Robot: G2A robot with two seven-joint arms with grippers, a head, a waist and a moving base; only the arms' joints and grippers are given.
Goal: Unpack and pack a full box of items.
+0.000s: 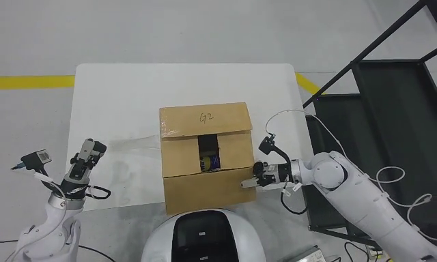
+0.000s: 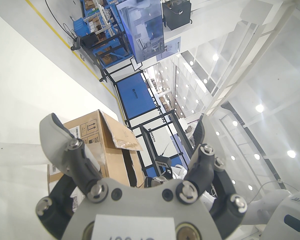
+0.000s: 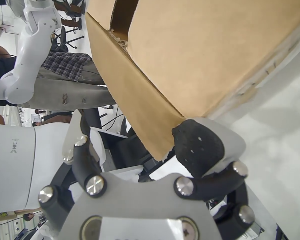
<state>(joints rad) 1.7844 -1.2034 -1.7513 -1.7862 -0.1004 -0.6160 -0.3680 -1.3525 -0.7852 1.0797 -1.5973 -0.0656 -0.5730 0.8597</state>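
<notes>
Ok, we put this at the very start of unpacking: the box (image 1: 205,136) sits mid-table (image 1: 116,98) towards the robot's side, with only its short side flaps still folded in and a dark gap in the middle. The right pincer (image 3: 137,136) is wide open at the box's near right corner and holds nothing. The cardboard edge runs between its fingers, and one black pad (image 3: 197,148) is touching the corner. The left pincer (image 2: 126,131) is open too and empty, raised over the table's left side, well apart from the box. As we judge it, the next move is to close on a flap edge and fold it outward. That needs a clean pinch on thin card and a pull that won't drag the whole box; the left pincer could steady it. The items (image 1: 209,162) are hard to make out, just a blue and yellow bit in the gap, so we can't tell what they are or how many. We also can't tell if the pad presses the corner or only touches it.
</notes>
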